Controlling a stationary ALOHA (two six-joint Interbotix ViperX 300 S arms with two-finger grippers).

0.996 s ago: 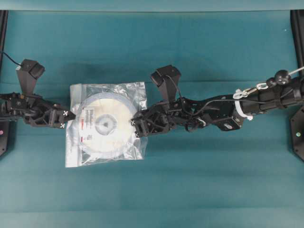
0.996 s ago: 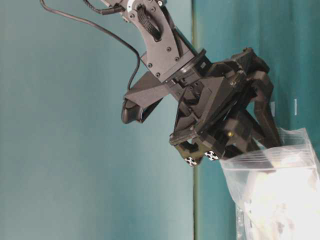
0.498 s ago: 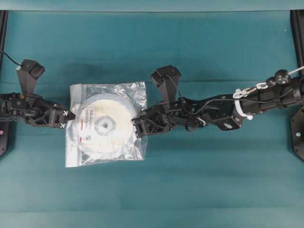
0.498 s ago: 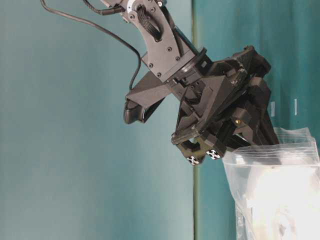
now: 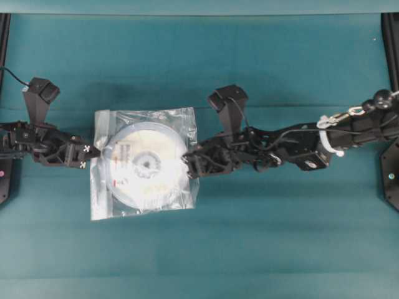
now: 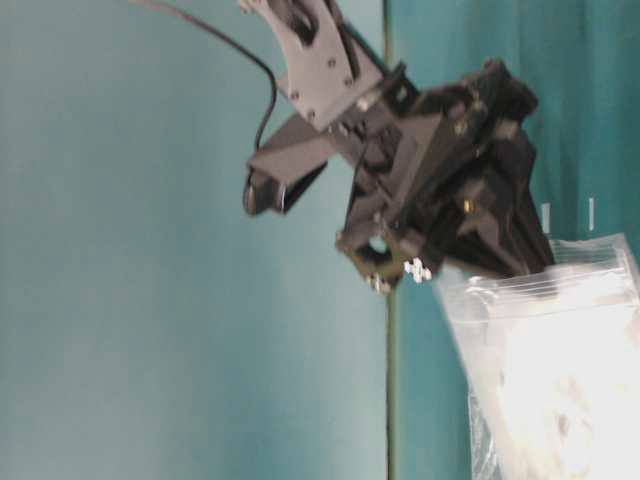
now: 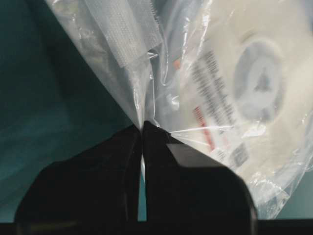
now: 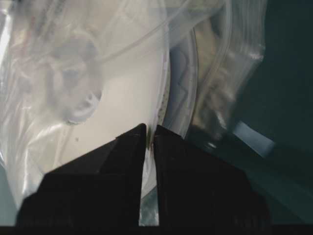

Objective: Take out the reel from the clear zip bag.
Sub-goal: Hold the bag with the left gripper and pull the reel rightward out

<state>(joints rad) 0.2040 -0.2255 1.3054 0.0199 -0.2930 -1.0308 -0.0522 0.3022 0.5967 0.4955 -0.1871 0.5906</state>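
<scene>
One red-striped label [image 7: 211, 105], print illegible

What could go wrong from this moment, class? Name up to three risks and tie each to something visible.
1. The left gripper pinches only a thin fold at the edge of the clear zip bag; the film may slip free under pull.
2. The right gripper seems closed on the rim of the reel, perhaps catching film too, so the bag could drag along.
3. The bag, lifted and crinkled, could snag the reel at the opening.
</scene>
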